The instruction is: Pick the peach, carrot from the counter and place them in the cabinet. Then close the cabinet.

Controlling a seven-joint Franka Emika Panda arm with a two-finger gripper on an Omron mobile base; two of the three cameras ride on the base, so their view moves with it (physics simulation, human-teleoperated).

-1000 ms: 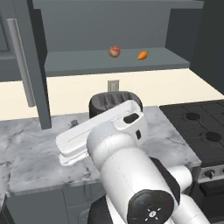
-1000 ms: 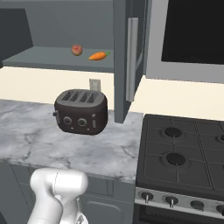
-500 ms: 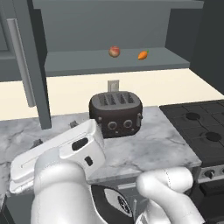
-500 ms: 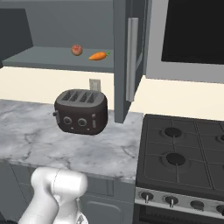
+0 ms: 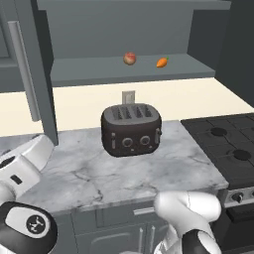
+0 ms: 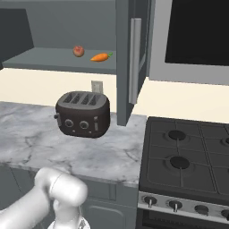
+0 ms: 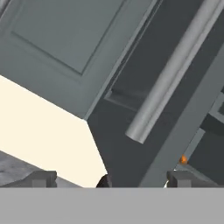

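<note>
Already the peach (image 5: 129, 58) and the carrot (image 5: 161, 62) lie apart on the shelf of the cabinet (image 5: 89, 74), its doors ajar. Below, the counter (image 5: 149, 168) carries a toaster (image 5: 131, 129). Facing a door handle (image 7: 175, 70), the gripper (image 7: 109, 178) spreads wide, grasping nothing.

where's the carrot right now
The carrot lies on the open cabinet's shelf, just right of the peach and above the toaster in both base views.

cream wall (image 5: 89, 106); black stovetop (image 6: 188, 156); toaster (image 5: 131, 130)
</note>
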